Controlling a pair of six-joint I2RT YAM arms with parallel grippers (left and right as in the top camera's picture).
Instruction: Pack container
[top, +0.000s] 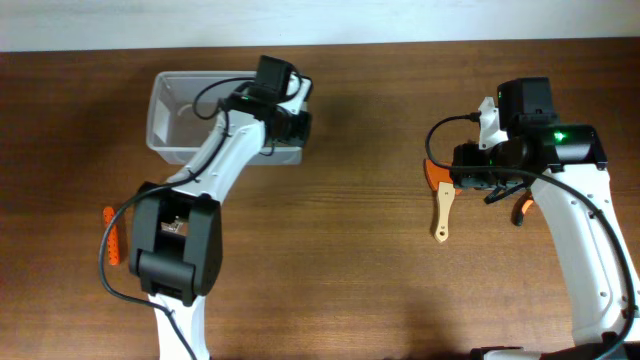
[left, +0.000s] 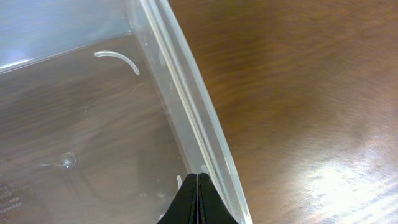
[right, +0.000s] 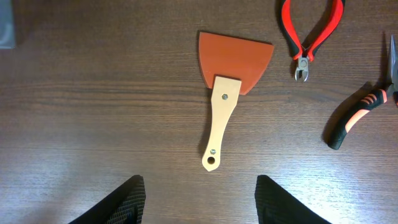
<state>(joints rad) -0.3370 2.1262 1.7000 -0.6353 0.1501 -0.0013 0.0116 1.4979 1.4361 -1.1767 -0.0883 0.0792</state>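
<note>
- The container (top: 170, 125) sits on the table (top: 350, 270), upper left in the overhead view.
- The left gripper (left: 198, 182) has its fingers pressed together, tips at the container's rim; I cannot tell whether they pinch the wall.
- The right gripper (right: 199, 183) hangs partly open above a scraper (right: 227, 81), touching nothing.
- Cutters (right: 308, 31) and pliers (right: 357, 115) lie right of the scraper.

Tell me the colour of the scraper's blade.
The scraper's blade is orange; the right wrist view shows it best.
</note>
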